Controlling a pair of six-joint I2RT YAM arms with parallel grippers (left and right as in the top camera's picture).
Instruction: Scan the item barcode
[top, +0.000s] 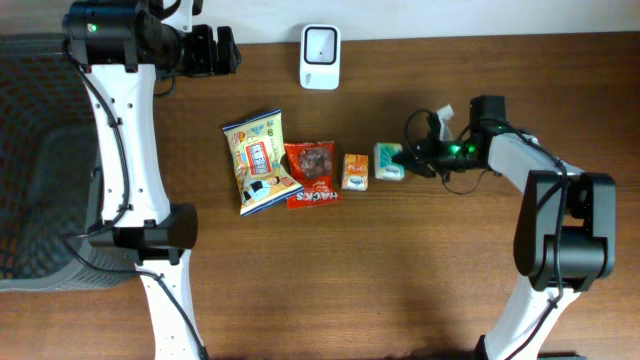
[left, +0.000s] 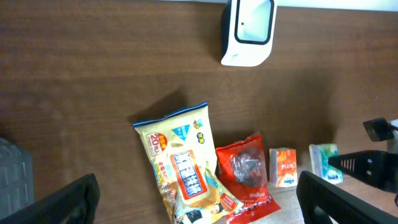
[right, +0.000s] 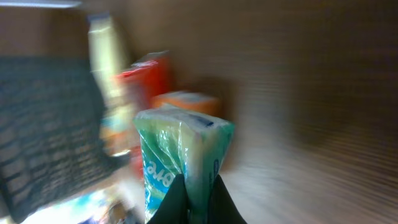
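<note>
Green-and-white packet (top: 388, 162) sits at the right end of the item row, just beside the small orange box (top: 355, 171). The right gripper (top: 407, 159) is clamped on it. In the right wrist view the fingertips (right: 177, 200) pinch the packet's lower edge, with the packet standing upright above them (frame is blurred, can't tell if it's resting on the table (top: 450, 280) or lifted). The printing on it is unreadable and no barcode is visible.

Left of the orange box come a red snack packet (top: 312, 172), then a yellow-and-blue snack bag (top: 258, 160), all lying flat. The white scanner (top: 320, 43) is at the far table edge, well apart from the packet.

The left gripper (top: 215, 52) is up near the far edge, left of the scanner, jaws spread wide and holding nothing. A dark mesh basket (top: 30, 150) is off the left side.
</note>
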